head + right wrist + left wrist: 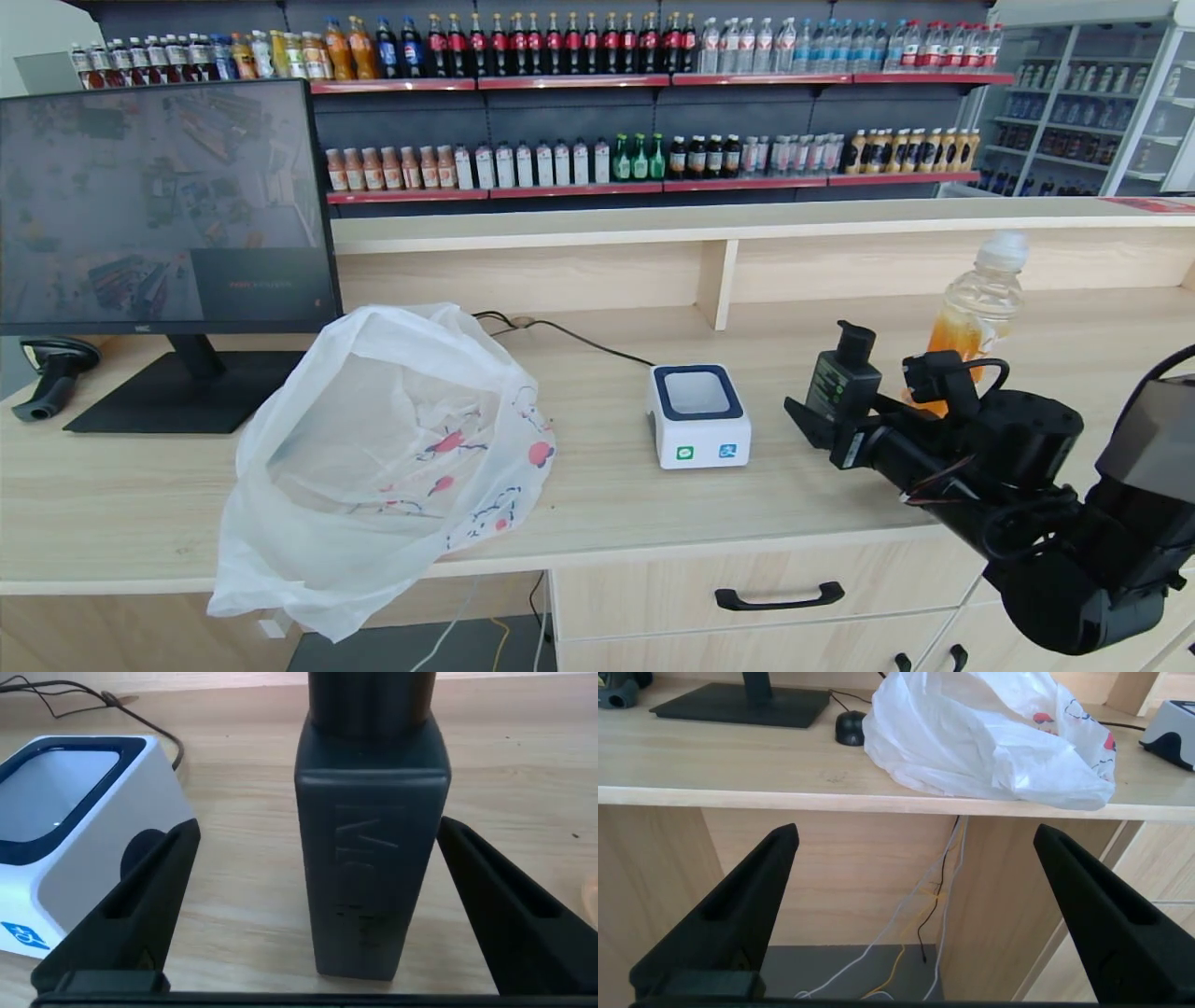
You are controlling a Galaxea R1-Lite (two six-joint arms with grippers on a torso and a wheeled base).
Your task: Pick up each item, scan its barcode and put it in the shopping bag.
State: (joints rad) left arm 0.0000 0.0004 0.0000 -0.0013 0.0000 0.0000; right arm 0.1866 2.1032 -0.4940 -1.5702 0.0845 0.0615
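Observation:
A dark square bottle (845, 376) (374, 873) with a black cap stands upright on the wooden counter (607, 485), right of the white barcode scanner (698, 415) (79, 845). My right gripper (826, 425) (318, 835) is open, one finger on each side of the bottle; the pads are not pressed onto it. Behind it stands an orange drink bottle (976, 308). The white shopping bag (392, 448) (990, 737) lies open on the counter's left part, hanging over the front edge. My left gripper (915, 835) is open and holds nothing, in front of the counter's edge, above the height of its top.
A monitor (163, 205) on a black stand and a handheld scanner (51, 373) occupy the far left. A raised wooden ledge (747, 224) runs along the back. Cables (924, 933) hang under the counter. Drawers with black handles (780, 597) are below the front edge.

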